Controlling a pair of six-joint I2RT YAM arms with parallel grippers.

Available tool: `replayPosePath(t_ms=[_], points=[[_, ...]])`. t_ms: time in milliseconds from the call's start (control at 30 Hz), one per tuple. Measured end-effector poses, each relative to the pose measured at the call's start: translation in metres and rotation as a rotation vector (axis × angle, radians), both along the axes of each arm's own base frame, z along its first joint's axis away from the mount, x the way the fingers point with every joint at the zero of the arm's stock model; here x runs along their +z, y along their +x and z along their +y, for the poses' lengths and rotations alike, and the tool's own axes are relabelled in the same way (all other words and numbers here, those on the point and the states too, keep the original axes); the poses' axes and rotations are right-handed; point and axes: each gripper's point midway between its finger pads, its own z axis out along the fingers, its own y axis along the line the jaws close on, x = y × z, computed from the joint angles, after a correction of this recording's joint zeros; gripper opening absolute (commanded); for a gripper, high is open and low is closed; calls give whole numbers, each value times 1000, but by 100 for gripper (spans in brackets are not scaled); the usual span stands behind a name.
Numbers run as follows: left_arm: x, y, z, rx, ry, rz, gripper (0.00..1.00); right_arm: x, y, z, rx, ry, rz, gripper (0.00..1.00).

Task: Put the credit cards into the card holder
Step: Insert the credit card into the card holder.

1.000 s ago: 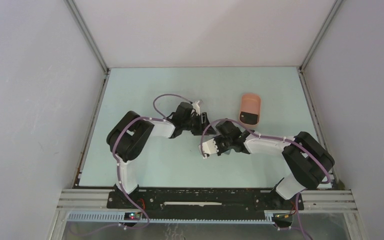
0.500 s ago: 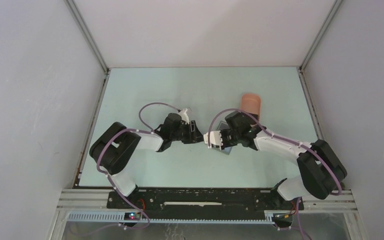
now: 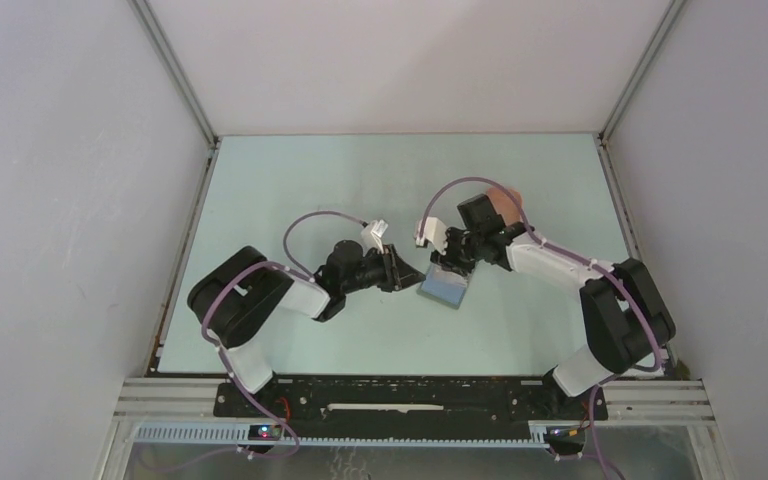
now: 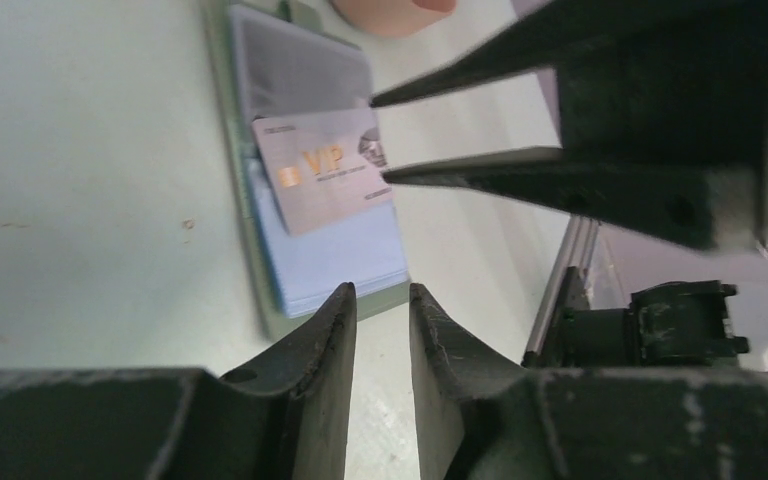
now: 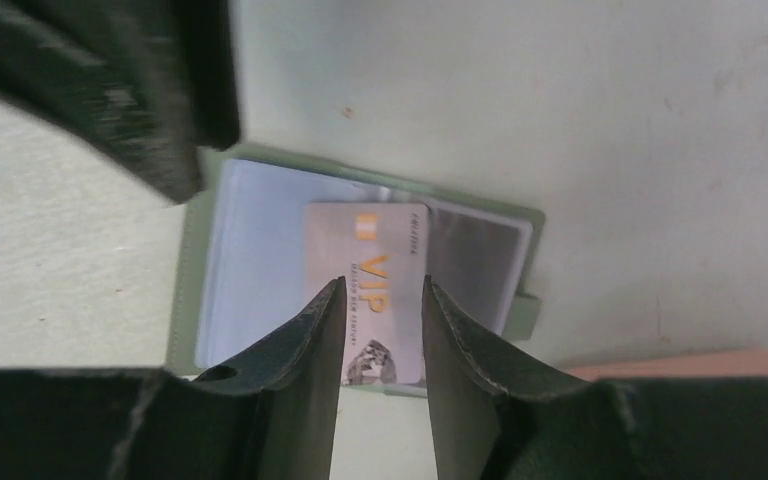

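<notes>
The grey-green card holder (image 3: 447, 290) lies open on the table, also in the left wrist view (image 4: 305, 70) and the right wrist view (image 5: 260, 250). A silvery-grey credit card marked VIP (image 5: 365, 245) lies flat on its inner pockets, also in the left wrist view (image 4: 325, 170). My right gripper (image 5: 380, 288) is open just above the card's end, with the card showing through the gap; in the top view the right gripper (image 3: 452, 262) is at the holder's far edge. My left gripper (image 4: 380, 295) is partly shut and empty at the holder's near-left edge (image 3: 405, 275). The black card is out of view.
The salmon-pink tray (image 3: 501, 196) stands behind the right wrist, mostly hidden by the arm; its rim shows in the right wrist view (image 5: 700, 362) and in the left wrist view (image 4: 390, 12). The two grippers are close together over the holder. Grey walls enclose the table.
The right gripper swung back toward the far side, uncovering the open holder with the silver card on it. The left gripper moved slightly nearer, up to the holder's edge.
</notes>
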Motion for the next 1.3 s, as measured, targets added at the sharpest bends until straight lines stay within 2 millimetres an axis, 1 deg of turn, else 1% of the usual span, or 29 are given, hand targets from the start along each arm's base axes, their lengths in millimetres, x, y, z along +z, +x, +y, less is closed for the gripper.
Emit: replayPosePath(t_ms=[67, 200, 267, 333, 533, 733, 867, 1033, 1300], points=[[4, -2, -5, -2, -32, 2, 31, -3, 8, -7, -57, 13, 37, 44], [9, -6, -14, 4, -87, 23, 31, -8, 30, -21, -195, 37, 111, 45], [5, -9, -18, 8, -99, 48, 31, -10, 39, -27, -257, 48, 140, 45], [-1, -12, -21, 12, -102, 76, 31, -13, 44, -30, -299, 48, 159, 44], [-16, -21, -29, 38, -93, 142, 31, -24, 46, -37, -377, 20, 192, 39], [-29, -26, -34, 62, -57, 186, 32, -29, 54, -46, -451, -16, 187, 38], [-38, -23, -34, 85, -27, 209, 32, -34, 57, -52, -484, -40, 184, 38], [-45, -19, -32, 110, 6, 225, 36, -38, 59, -59, -511, -61, 183, 39], [-45, -10, -36, 114, 41, 221, 37, -38, 65, -63, -527, -65, 204, 39]])
